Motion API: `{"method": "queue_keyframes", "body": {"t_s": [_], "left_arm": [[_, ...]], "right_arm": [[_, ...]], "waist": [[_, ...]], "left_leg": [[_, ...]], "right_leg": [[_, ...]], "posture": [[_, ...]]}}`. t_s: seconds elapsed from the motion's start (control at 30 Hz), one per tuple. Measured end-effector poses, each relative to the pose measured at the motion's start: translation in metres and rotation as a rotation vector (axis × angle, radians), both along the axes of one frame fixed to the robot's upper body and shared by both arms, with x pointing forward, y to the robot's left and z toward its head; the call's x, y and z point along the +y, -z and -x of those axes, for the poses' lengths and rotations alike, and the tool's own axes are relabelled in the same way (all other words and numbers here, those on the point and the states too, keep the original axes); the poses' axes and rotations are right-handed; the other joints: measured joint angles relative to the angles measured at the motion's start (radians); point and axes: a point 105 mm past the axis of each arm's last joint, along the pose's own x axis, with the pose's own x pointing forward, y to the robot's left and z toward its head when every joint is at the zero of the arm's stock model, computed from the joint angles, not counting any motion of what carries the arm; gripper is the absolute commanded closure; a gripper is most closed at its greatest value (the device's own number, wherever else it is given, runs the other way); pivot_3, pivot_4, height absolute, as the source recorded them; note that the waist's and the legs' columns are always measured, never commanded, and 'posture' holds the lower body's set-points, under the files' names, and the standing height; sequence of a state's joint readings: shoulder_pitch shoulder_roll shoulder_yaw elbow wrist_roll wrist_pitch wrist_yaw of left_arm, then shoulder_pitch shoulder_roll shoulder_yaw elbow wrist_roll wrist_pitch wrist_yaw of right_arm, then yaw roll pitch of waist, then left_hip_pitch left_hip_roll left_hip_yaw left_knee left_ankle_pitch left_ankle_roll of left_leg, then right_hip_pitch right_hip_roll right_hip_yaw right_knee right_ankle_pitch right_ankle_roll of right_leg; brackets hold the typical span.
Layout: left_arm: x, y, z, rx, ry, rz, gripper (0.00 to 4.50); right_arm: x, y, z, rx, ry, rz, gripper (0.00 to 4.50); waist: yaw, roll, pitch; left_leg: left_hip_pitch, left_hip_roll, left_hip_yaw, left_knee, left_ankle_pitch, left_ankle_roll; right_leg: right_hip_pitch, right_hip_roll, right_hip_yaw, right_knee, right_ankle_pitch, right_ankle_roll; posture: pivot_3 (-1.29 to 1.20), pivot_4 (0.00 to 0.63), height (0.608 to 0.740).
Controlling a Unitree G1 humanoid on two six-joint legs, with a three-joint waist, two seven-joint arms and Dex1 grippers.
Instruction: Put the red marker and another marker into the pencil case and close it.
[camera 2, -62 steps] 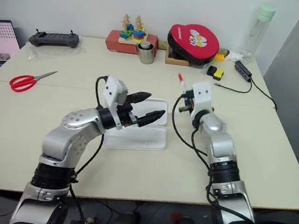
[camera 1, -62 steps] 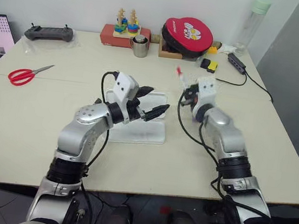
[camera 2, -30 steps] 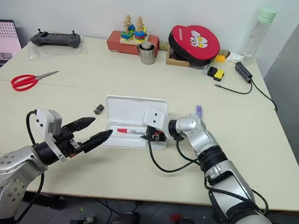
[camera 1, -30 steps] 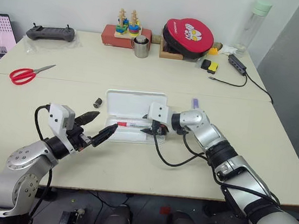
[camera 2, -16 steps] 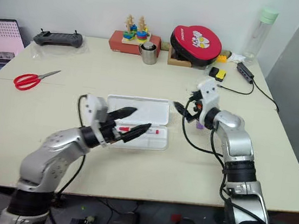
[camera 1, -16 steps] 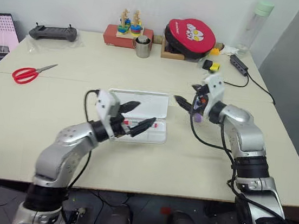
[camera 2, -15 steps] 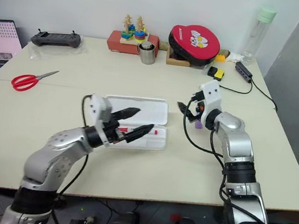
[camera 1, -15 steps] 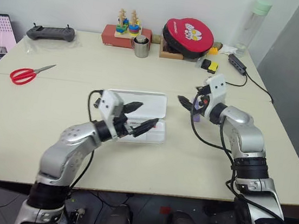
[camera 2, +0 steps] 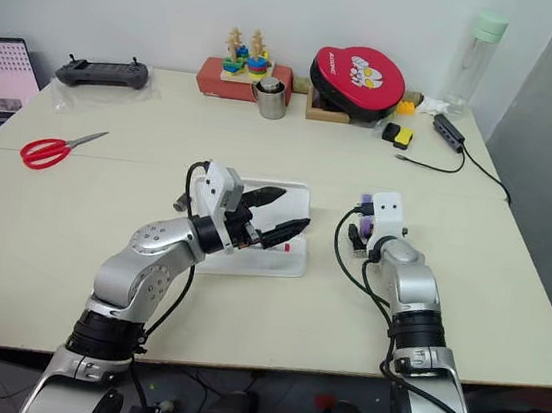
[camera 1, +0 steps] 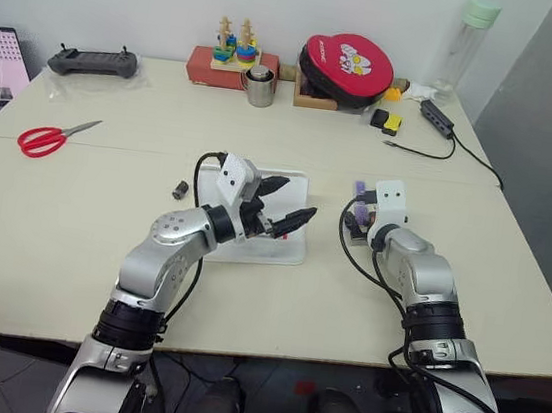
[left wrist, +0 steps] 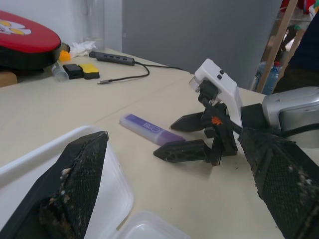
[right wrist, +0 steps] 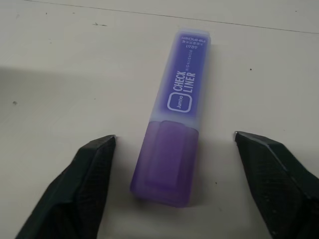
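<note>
The white pencil case (camera 1: 272, 252) lies open at the table's middle, largely covered by my left arm. My left gripper (camera 1: 287, 199) hovers over it, open and empty. The red marker is mostly hidden under that gripper; a small red bit (camera 2: 287, 247) shows in the case's near half. The other marker, a flat purple highlighter (right wrist: 177, 149), lies on the table to the right of the case (camera 1: 359, 190). My right gripper (right wrist: 175, 137) is down at it, open, one finger on each side of its darker end. The left wrist view also shows the highlighter (left wrist: 149, 130) between those fingers.
A small black cylinder (camera 1: 179, 191) lies left of the case. Red scissors (camera 1: 48, 138) are at the far left. Along the back stand a controller (camera 1: 90, 61), a metal cup (camera 1: 260, 86), a red round case (camera 1: 346, 66), a bottle (camera 1: 468, 39) and a cabled hub (camera 1: 434, 113).
My right gripper has left the red marker in the case, swung right and dropped around the purple highlighter. My left arm has swung in from the near left over the case.
</note>
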State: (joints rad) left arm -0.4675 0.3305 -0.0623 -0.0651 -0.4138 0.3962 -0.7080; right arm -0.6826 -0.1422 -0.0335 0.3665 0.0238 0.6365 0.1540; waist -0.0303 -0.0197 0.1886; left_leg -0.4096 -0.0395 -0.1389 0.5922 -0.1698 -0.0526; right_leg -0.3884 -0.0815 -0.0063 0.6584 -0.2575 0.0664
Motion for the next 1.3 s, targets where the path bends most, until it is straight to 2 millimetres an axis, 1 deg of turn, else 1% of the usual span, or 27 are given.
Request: {"method": "queue_keyframes", "body": {"t_s": [0.1,0.13,0.3,0.4,0.47,0.5,0.57,0.63,0.67,0.7,0.73,0.77,0.83,0.9,0.93,0.97,1.03,1.13,1.23,1.3], "left_arm": [[0.000,-0.001,0.000,-0.010,-0.002,0.000,0.00],[0.000,-0.001,0.000,-0.012,-0.002,0.000,0.00],[-0.001,-0.002,0.000,-0.016,-0.002,0.004,0.00],[0.001,-0.002,0.000,-0.019,-0.012,0.007,0.00],[0.008,-0.003,-0.002,-0.020,-0.043,0.012,0.00],[0.013,-0.002,-0.001,-0.021,-0.056,0.009,0.00],[0.036,0.003,0.004,-0.016,-0.098,-0.035,0.00],[0.067,0.006,0.007,0.002,-0.184,-0.027,0.00],[0.081,0.006,0.011,0.007,-0.221,-0.015,0.00],[0.090,0.007,0.016,0.015,-0.247,-0.011,0.00],[0.099,0.010,0.023,0.024,-0.269,-0.012,0.00],[0.104,0.013,0.028,0.036,-0.285,-0.014,0.00],[0.118,0.029,0.041,0.093,-0.326,-0.045,0.00],[0.131,0.041,0.049,0.141,-0.370,-0.049,0.00],[0.138,0.043,0.052,0.150,-0.392,-0.044,0.00],[0.143,0.042,0.055,0.152,-0.409,-0.038,0.00],[0.154,0.041,0.061,0.151,-0.442,-0.041,0.00],[0.162,0.042,0.069,0.157,-0.469,-0.037,0.00],[0.162,0.041,0.074,0.155,-0.481,-0.035,0.00],[0.160,0.040,0.076,0.152,-0.479,-0.032,0.00]], "right_arm": [[-0.001,0.000,0.000,-0.001,0.004,0.002,2.19],[-0.001,0.000,0.000,-0.002,0.005,0.003,2.29],[-0.006,-0.001,-0.001,-0.013,0.019,0.010,3.39],[-0.009,-0.007,-0.003,-0.046,0.005,0.016,3.40],[-0.006,-0.024,-0.004,-0.137,-0.060,0.022,3.40],[0.000,-0.037,-0.004,-0.190,-0.113,0.014,3.40],[0.025,-0.071,0.004,-0.312,-0.307,-0.005,3.40],[0.050,-0.105,0.014,-0.408,-0.494,-0.009,3.40],[0.061,-0.119,0.021,-0.441,-0.582,-0.004,3.40],[0.073,-0.127,0.029,-0.458,-0.670,0.020,3.40],[0.086,-0.129,0.038,-0.461,-0.770,0.055,3.40],[0.097,-0.124,0.046,-0.441,-0.852,0.084,3.40],[0.123,-0.098,0.062,-0.357,-1.053,0.216,3.40],[0.137,-0.070,0.072,-0.260,-1.177,0.290,3.40],[0.142,-0.058,0.076,-0.216,-1.224,0.310,3.40],[0.147,-0.051,0.078,-0.193,-1.253,0.324,3.40],[0.162,-0.044,0.079,-0.173,-1.303,0.345,3.40],[0.177,-0.036,0.080,-0.161,-1.348,0.373,3.40],[0.181,-0.024,0.079,-0.130,-1.368,0.382,3.40],[0.180,-0.018,0.078,-0.105,-1.378,0.382,3.40]], "waist": [[0.002,0.000,0.000],[0.002,0.000,0.000],[0.002,0.000,0.000],[0.000,0.000,0.000],[-0.002,0.000,0.000],[-0.007,0.000,0.000],[-0.030,0.001,0.001],[-0.044,0.001,0.001],[-0.045,0.001,0.001],[-0.045,0.001,0.001],[-0.044,0.001,0.001],[-0.040,0.001,0.001],[-0.034,0.001,0.001],[-0.028,0.001,0.001],[-0.021,0.001,0.001],[-0.015,0.001,0.001],[-0.011,0.001,0.001],[-0.004,0.001,0.001],[0.001,0.001,0.001],[0.001,0.001,0.001]], "left_leg": [[0.000,0.000,0.000,0.000,0.000,0.000],[0.000,0.000,0.000,0.000,0.000,0.000],[0.000,0.000,0.000,0.000,0.000,0.000],[-0.002,0.000,0.001,0.000,0.000,0.000],[-0.002,0.000,0.001,0.000,0.000,0.000],[-0.002,0.000,0.001,0.000,0.000,0.000],[-0.002,0.001,0.003,-0.001,0.000,0.001],[-0.002,0.003,0.002,-0.002,0.000,0.001],[-0.002,0.003,0.001,-0.002,0.000,0.001],[-0.002,0.004,0.001,-0.002,0.000,0.001],[-0.001,0.004,0.001,-0.003,0.000,0.001],[-0.001,0.004,0.000,-0.003,0.000,0.001],[-0.001,0.003,0.001,-0.003,0.000,0.000],[-0.001,0.003,0.000,-0.003,-0.001,0.000],[-0.002,0.003,0.000,-0.003,0.000,0.000],[-0.002,0.003,-0.001,-0.003,0.000,0.000],[-0.001,0.003,-0.001,-0.002,0.000,0.000],[-0.001,0.003,-0.001,-0.002,-0.001,-0.001],[-0.001,0.002,-0.001,-0.002,-0.001,-0.001],[-0.002,0.002,-0.001,-0.003,-0.001,-0.001]], "right_leg": [[0.000,0.000,0.000,0.000,0.001,0.001],[0.000,0.000,0.000,0.000,0.001,0.001],[0.000,0.000,0.000,0.000,0.000,0.001],[-0.001,0.000,0.000,-0.001,0.000,0.001],[-0.001,0.000,0.000,-0.002,0.000,0.001],[-0.002,0.000,0.000,-0.002,0.000,0.001],[-0.003,0.000,0.001,-0.002,0.000,0.000],[-0.003,0.001,0.000,-0.001,-0.001,-0.001],[-0.003,0.001,-0.001,-0.001,-0.002,-0.002],[-0.003,0.001,-0.002,-0.001,-0.002,-0.003],[-0.002,0.001,-0.002,-0.001,-0.003,-0.003],[-0.001,0.001,-0.002,-0.001,-0.003,-0.003],[-0.002,0.001,-0.001,-0.002,-0.003,-0.003],[-0.002,0.001,-0.002,-0.002,-0.003,-0.004],[-0.002,0.001,-0.002,-0.002,-0.004,-0.005],[-0.002,0.001,-0.003,-0.002,-0.005,-0.007],[-0.002,0.001,-0.002,-0.002,-0.005,-0.008],[-0.003,0.001,-0.002,-0.002,-0.005,-0.008],[-0.003,0.000,-0.002,-0.002,-0.005,-0.009],[-0.003,0.000,-0.002,-0.002,-0.005,-0.009]], "posture": [[0.00,0.150,0.740],[0.00,0.150,0.740],[0.00,0.150,0.740],[0.00,0.150,0.740],[0.00,0.150,0.740],[0.00,0.150,0.740],[0.00,0.150,0.740],[0.00,0.150,0.740],[0.00,0.150,0.740],[0.00,0.150,0.740],[0.00,0.150,0.740],[0.00,0.150,0.740],[0.00,0.150,0.740],[0.00,0.150,0.740],[0.00,0.150,0.740],[0.00,0.150,0.740],[0.00,0.150,0.740],[0.00,0.150,0.740],[0.00,0.150,0.740],[0.00,0.150,0.740]]}}
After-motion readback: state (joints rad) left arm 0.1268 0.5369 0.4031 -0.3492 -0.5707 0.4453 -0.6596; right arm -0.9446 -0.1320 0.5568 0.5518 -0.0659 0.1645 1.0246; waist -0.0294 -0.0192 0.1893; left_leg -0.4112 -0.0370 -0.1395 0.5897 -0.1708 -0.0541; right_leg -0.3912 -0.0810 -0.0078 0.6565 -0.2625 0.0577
